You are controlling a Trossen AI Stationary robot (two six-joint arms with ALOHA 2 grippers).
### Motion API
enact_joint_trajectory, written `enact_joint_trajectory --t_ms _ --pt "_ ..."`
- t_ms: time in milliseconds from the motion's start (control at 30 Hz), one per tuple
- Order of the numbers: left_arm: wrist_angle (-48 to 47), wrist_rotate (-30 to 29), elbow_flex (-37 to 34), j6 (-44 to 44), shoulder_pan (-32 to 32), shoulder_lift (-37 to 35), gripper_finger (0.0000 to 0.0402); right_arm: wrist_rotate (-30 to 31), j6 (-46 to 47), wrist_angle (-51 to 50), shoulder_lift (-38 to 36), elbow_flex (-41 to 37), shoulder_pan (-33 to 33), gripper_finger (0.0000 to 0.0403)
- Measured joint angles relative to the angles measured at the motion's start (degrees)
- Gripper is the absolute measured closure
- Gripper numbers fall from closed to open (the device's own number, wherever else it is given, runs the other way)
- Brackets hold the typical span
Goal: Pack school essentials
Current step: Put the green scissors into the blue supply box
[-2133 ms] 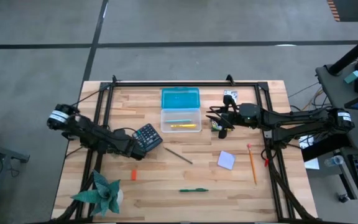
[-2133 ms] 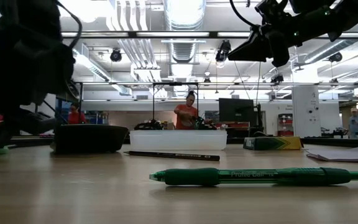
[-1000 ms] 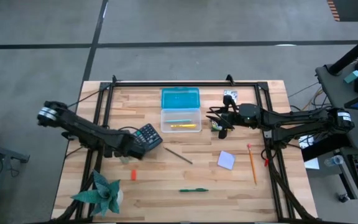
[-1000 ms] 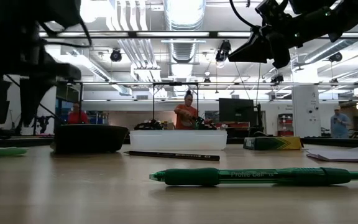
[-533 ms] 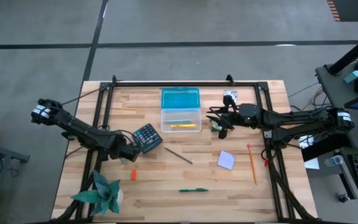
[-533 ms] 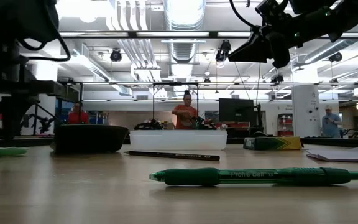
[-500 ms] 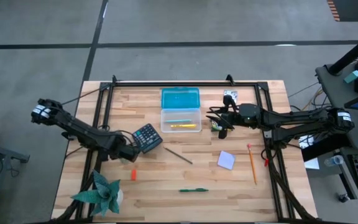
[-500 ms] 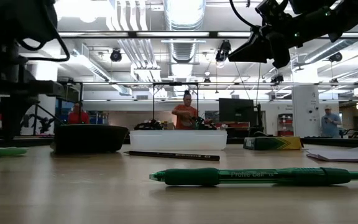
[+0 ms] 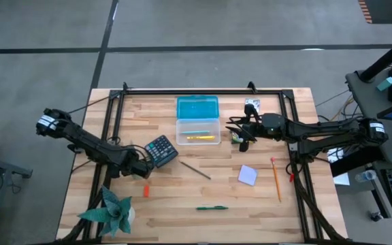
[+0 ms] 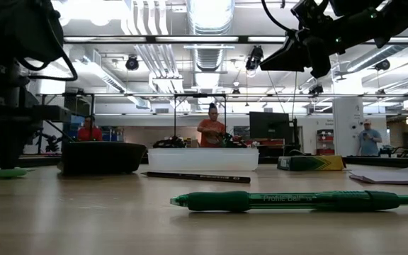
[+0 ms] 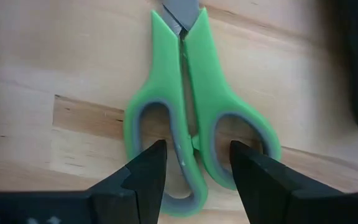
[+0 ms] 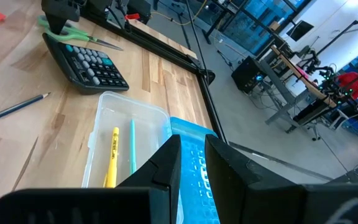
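The left gripper point(image 11: 192, 163) is low over the green-handled scissors point(image 11: 191, 118), which lie flat on the worktop point(image 9: 182, 197) just beside the calculator point(image 9: 160, 150), on its left-arm side. Its fingers are spread, one over each of the two handle loops, and I see nothing pinched between them at this moment.

I think the scissors will be light and stiff, but the plastic handles are smooth and rounded, so the fingers could slip off. A good place to hold seems to be across both loops together, where the handle is widest, or at the narrow neck just before the blades. Because they lie very flat, the fingertips must go almost down to the wood.

The long axis of the scissors runs straight away from the left gripper: loops towards the gripper, closed blades pointing away from it. In the right wrist view the blades point along the calculator's far edge.

The right gripper point(image 12: 191, 158) waits in the air beside the clear box point(image 9: 197, 131), its fingers a little apart and empty. In the box there are already a yellow highlighter point(image 12: 111, 155) and a teal pen point(image 12: 132, 148).
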Motion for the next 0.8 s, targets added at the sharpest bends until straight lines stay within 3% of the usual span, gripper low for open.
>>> enact_joint_trajectory --t_ms 167,400,633,800 --pt "0.1 0.8 0.2 0.4 0.0 2.8 0.0253 0.0 0.0 0.0 0.0 0.0 0.0 0.0339" --pt "0.5 0.8 0.2 0.2 0.0 3.2 0.0347 0.0 0.0 0.0 0.0 0.0 0.0 0.0339" --pt "-0.8 0.0 0.6 -0.2 0.0 2.6 0.0348 0.0 0.0 0.0 0.0 0.0 0.0 0.0339" --pt "-10.3 -0.2 3.9 2.4 0.0 0.0 0.0348 0.0 0.0 0.0 0.0 0.0 0.0 0.0339"
